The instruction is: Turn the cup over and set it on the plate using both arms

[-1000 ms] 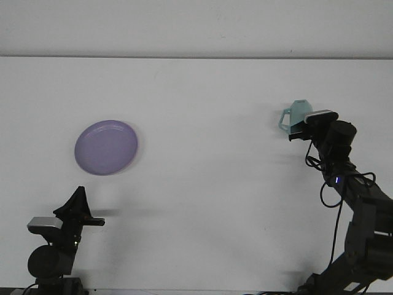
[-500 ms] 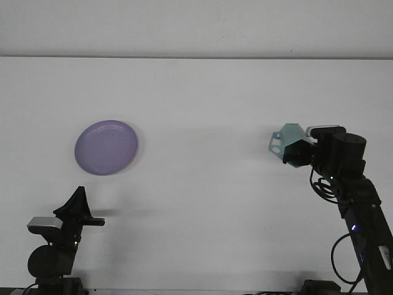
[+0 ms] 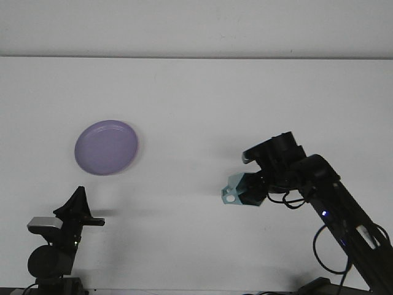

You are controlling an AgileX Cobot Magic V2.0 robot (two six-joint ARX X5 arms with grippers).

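left gripper (image 3: 78,208) is parked at the desk's (image 3: 196,92) near-left corner, can't tell if its fingers are apart or closed; lavender plate (image 3: 106,147) sits toward the left edge, nothing on it; right gripper (image 3: 255,189) has swung in from the right edge toward the middle, clamped on the teal cup (image 3: 238,190), carried tipped over above the desk; looks like it's lining up a handoff, flip still pending.
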